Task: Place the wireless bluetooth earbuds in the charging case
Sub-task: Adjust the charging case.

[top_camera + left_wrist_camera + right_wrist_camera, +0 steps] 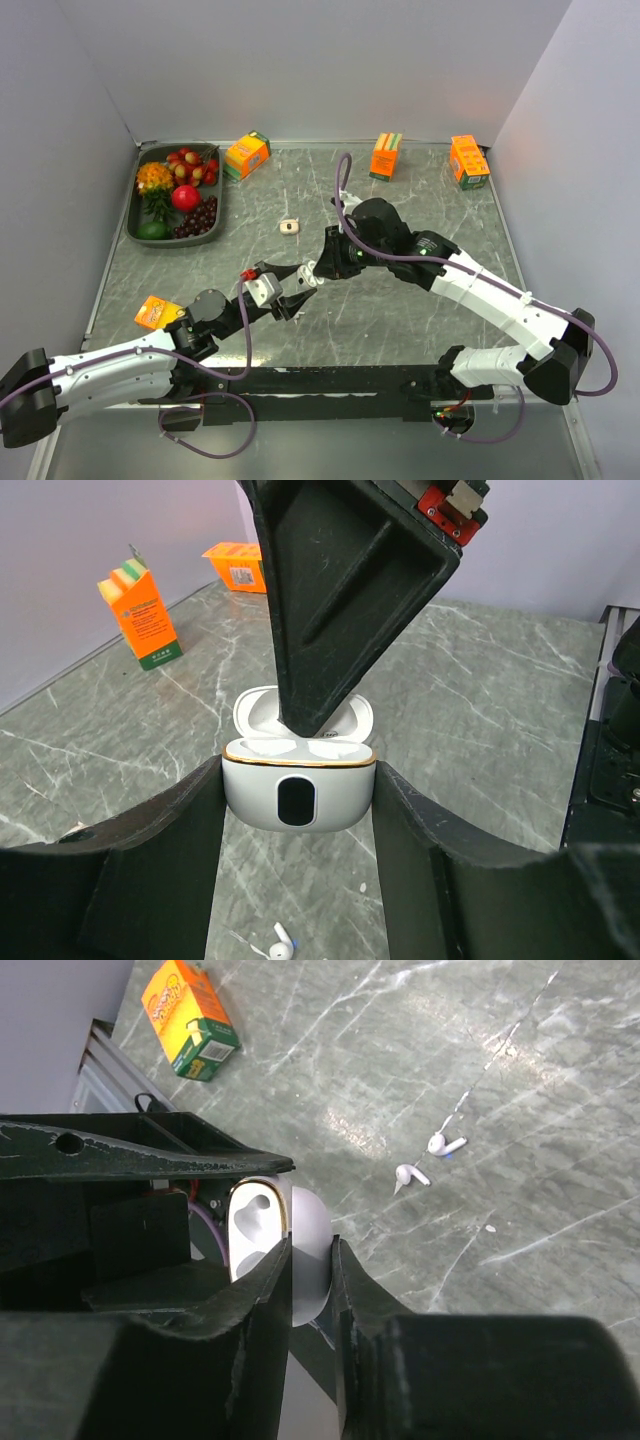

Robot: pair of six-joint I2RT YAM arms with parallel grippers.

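The left gripper (296, 296) reaches to the middle of the desk (430, 205) and its jaws are clenched on the charging case (298, 802). One black finger presses each side of the white body. The case has a gold rim and a dark oval window on its front, and its lid stands open behind the body. Desk surface shows below the case in the left wrist view.

The right gripper (311, 1250) meets it from the opposite side. In the right wrist view its jaws sit on either face of the raised lid, with white plastic filling the narrow gap, so they appear to pinch the lid. From the left wrist view one right finger drops in front of the lid, its tip down at the case's mouth.

Two white earbuds (411, 1174) lie loose on the marble just beside each other, apart from both grippers. The left wrist view shows one earbud on the desk below the held case.

Grey walls close the desk on the left, back and right. A dark tray (133, 222) of fruit fills the back left corner. Three orange cartons (386, 156) stand spaced along the back edge, and a fourth carton (158, 313) lies near the left edge beside the left arm. A small tan case (290, 227) sits alone behind the grippers. Bare marble runs from the back cartons to the right arm.
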